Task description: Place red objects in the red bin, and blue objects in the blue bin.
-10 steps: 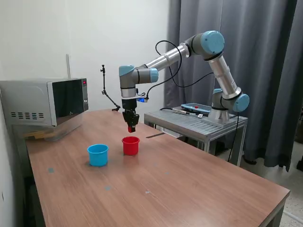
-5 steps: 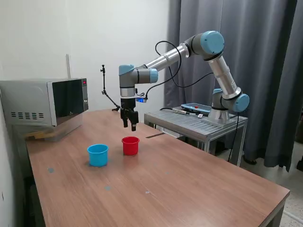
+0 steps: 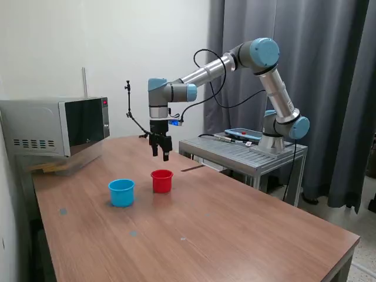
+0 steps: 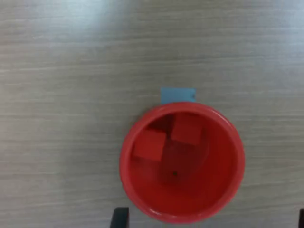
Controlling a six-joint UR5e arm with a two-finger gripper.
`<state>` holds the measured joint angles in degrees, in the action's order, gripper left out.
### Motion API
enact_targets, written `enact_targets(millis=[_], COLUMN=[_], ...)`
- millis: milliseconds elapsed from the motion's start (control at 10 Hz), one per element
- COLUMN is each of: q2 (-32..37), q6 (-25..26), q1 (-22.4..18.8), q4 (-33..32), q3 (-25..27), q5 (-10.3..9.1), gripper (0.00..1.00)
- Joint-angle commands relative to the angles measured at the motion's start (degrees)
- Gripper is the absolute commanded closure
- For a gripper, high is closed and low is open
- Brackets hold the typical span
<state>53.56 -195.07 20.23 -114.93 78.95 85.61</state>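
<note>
1. We see the gripper (image 3: pixel 160 154) hanging above the red cup (image 3: pixel 162 181), left of centre in the exterior view, fingers parted with nothing between them
2. In the wrist view the red cup (image 4: pixel 182 161) holds two red cubes (image 4: pixel 149 145) (image 4: pixel 187 128), lying side by side and touching on its floor
3. A small blue tape patch (image 4: pixel 177 95) shows on the table just beside the cup's rim
4. The blue cup (image 3: pixel 121 192) stands near the red one, towards the exterior view's left; we cannot tell what it holds
5. The wooden table (image 3: pixel 235 229) also carries a microwave (image 3: pixel 56 126) at the left edge
6. A metal stand (image 3: pixel 244 154) holds the arm's base at centre right, before grey curtains (image 3: pixel 329 76)
7. Nothing stands between gripper and cup
</note>
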Motion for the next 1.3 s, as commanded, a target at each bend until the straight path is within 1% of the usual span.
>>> enact_targets(millis=[0,100,200,400,500,700,800,900,1000,1200], q2=[3.81,7.48,11.0,17.07,19.36,21.57,23.24,24.99,25.97,28.08], q6=[-0.05,0.04,0.04,-0.05,0.04,0.13,0.13,0.56,2.31,2.77], q1=[-0.27,-0.36,-1.23,-4.56,-6.32,-7.56,-9.05,-9.24,-9.33,-9.41], q4=[2.32,10.95,15.65,21.91,24.03,26.15,27.11,28.6,28.88,31.07], q3=[-0.11,-0.11,-0.19,0.15,0.33,0.16,0.07,-0.11,-0.11,-0.02], q5=[0.08,0.08,-0.01,0.17,0.86,4.63,5.26,5.27,5.27,5.27], gripper=[0.0,0.0,0.0,0.0,0.0,0.0,0.0,0.0,0.0,0.0])
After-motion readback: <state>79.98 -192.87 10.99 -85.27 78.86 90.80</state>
